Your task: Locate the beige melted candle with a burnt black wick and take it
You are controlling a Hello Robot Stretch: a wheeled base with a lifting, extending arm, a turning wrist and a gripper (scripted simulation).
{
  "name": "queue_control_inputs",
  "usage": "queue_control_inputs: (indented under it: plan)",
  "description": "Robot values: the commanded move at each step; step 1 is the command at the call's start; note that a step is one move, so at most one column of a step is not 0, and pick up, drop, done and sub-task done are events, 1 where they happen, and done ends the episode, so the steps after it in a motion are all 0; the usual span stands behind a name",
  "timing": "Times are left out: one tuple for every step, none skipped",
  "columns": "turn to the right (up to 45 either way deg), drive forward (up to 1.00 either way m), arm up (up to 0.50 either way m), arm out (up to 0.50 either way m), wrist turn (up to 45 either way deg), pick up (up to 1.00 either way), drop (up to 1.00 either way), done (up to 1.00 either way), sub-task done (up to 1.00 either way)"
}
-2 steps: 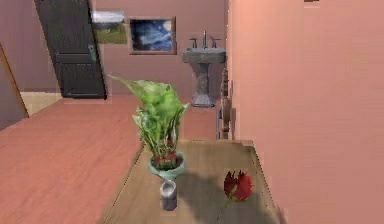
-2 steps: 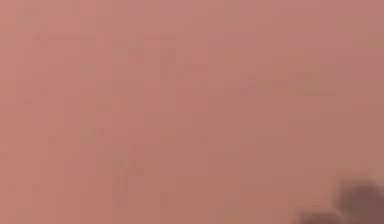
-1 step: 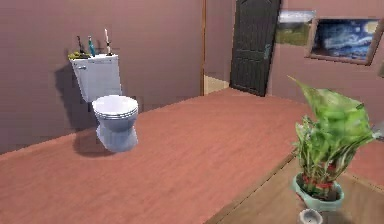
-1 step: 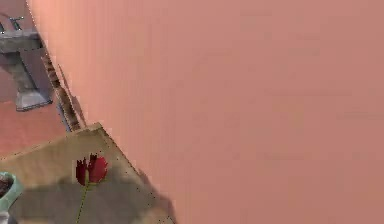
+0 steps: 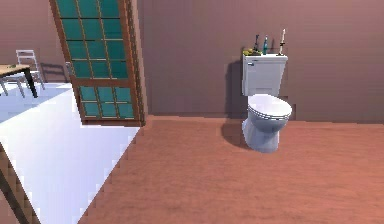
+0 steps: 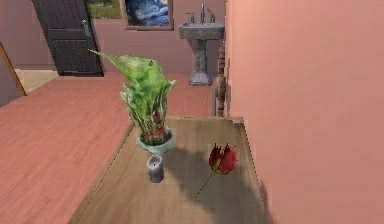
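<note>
A white toilet [image 5: 267, 115] stands against the brown wall right of the middle in the forward view. On its tank [image 5: 265, 72] stand several small things [image 5: 260, 46]: dark bottle-like shapes and, at the right end, a thin pale upright stick [image 5: 283, 40]. I cannot tell which of them is a candle. In the arm side view a wooden tabletop [image 6: 120, 195] carries a leafy green plant [image 6: 150, 95] in a pot, a small grey candle [image 6: 155, 167] and a red flower [image 6: 222, 160] lying on its side.
A door of teal glass panes [image 5: 98, 60] stands left of the toilet, and beyond it are a table [image 5: 12, 72] and chair [image 5: 52, 70]. Reddish floor lies before the toilet. The arm side view has a dark door [image 6: 68, 35], a painting [image 6: 148, 12], a pedestal sink [image 6: 203, 35] and a pink wall [image 6: 310, 100].
</note>
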Motion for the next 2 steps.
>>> queue_control_inputs:
  plan:
    - [0.0,0.00,0.50,0.00,0.0,0.00,0.00,0.00,0.00]
    - [0.0,0.00,0.38,0.00,0.0,0.00,0.00,0.00,0.00]
